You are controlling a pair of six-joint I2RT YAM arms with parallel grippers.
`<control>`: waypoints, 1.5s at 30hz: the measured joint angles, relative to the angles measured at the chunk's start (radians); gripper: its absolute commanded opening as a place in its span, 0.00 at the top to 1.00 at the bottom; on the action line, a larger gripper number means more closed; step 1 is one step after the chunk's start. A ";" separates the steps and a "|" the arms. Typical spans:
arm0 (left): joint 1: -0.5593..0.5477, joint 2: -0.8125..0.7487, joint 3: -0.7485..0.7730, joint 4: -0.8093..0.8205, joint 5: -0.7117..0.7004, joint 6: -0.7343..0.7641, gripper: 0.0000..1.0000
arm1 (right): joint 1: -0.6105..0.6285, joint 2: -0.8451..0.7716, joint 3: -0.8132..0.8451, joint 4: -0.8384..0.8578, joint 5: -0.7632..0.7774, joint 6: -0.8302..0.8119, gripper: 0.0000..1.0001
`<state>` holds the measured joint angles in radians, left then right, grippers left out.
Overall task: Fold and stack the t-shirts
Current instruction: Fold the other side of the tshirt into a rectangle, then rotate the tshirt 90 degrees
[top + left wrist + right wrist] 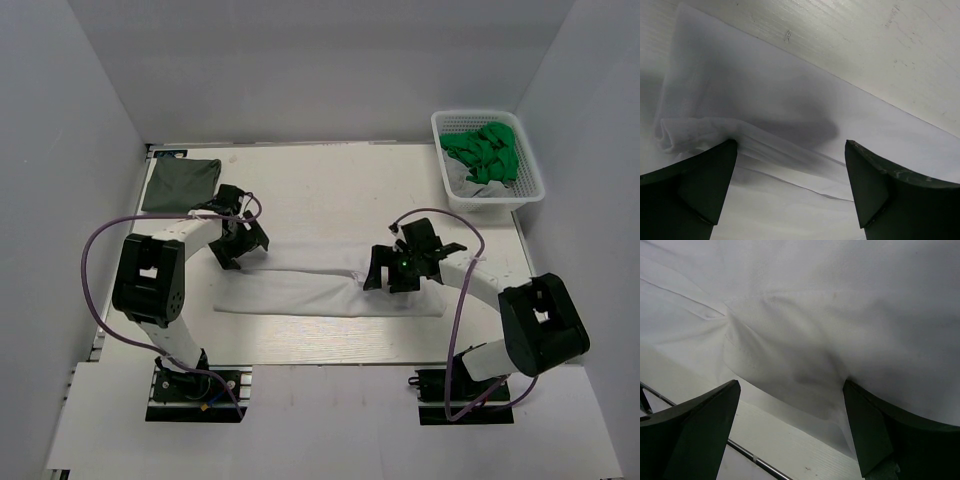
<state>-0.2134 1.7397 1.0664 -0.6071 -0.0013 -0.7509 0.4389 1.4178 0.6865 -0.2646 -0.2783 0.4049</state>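
The white t-shirt (320,292) lies as a long folded strip across the middle of the table. The dark grey-green t-shirt (180,184) lies folded at the back left corner. My left gripper (240,246) is open over the strip's left end. In the left wrist view the left gripper (790,145) straddles layered white cloth (765,100) with nothing between the jaws. My right gripper (392,272) is open over the strip's right part. In the right wrist view the right gripper (790,385) hovers above the white cloth (840,315) near its edge, holding nothing.
A white basket (448,180) with bright green cloth (485,150) stands at the back right. Bare white table (865,40) shows beyond the shirt. In the right wrist view a metal rail (755,459) runs along the table edge (790,440).
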 measured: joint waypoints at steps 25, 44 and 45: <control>-0.017 -0.052 -0.054 -0.055 -0.088 -0.056 0.00 | -0.037 -0.008 0.014 -0.094 0.064 0.013 0.10; -0.303 -0.012 -0.071 -0.239 0.238 -0.219 0.00 | -0.128 0.883 1.089 0.014 -0.102 -0.018 0.10; -0.322 0.016 -0.042 -0.251 0.249 -0.220 0.00 | -0.127 0.917 1.146 0.008 -0.098 -0.026 0.10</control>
<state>-0.5354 1.7554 1.0245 -0.8577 0.2474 -0.9707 0.3115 2.3352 1.8324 -0.2562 -0.3763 0.3786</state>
